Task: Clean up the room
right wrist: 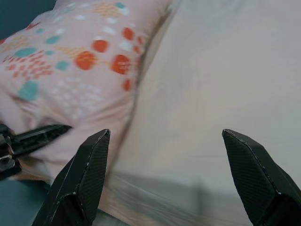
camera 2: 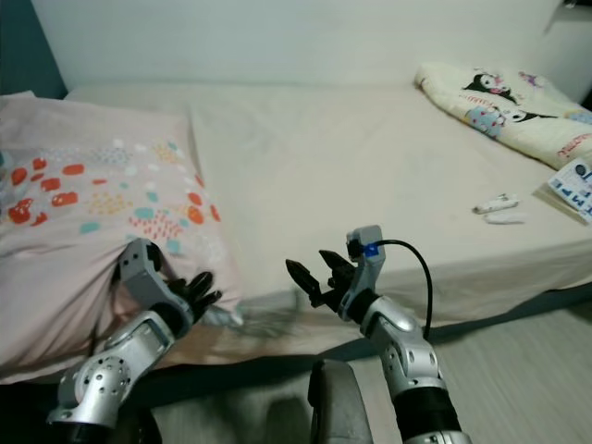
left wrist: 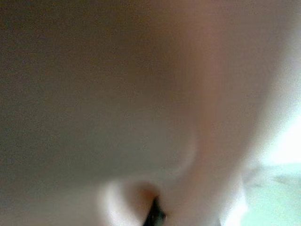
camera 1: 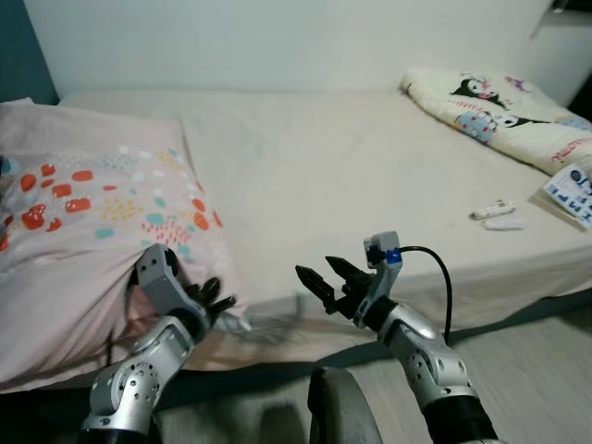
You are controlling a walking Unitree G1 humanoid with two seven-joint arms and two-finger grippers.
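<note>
Nearest, the right gripper (camera 1: pixel 326 276) hangs in the air just before the near edge of the bed (camera 1: pixel 351 166), its two black fingers (right wrist: pixel 82 181) spread wide apart with nothing between them; a black cable (camera 1: pixel 442 277) loops from its wrist camera down to the silver forearm; to its left, the left gripper (camera 1: pixel 215 298) is at the near right corner of the pink blanket (camera 1: pixel 83 222), its fingers lying against or under the fabric, and whether they are pinching the blanket or simply resting on it cannot be told; the left wrist view is a close blur of pink cloth (left wrist: pixel 141 94); the blanket, patterned with red, teal and white spots, lies at the near left of the bed and overhangs its near edge; a strip of pale wood-look floor (camera 1: pixel 536 361) shows at the near right below the mattress; the cream sheet stretches bare across the middle of the bed; at the right, near the bed's edge, two small white objects (camera 1: pixel 493 215) lie close together, too small to identify; just right of them a printed blue-and-white packet (camera 1: pixel 572 192) rests at the edge of view; farther, at the far right corner, a cream cartoon-print blanket (camera 1: pixel 499 111) is bunched up; behind everything stands a plain white wall (camera 1: pixel 277 42)
</note>
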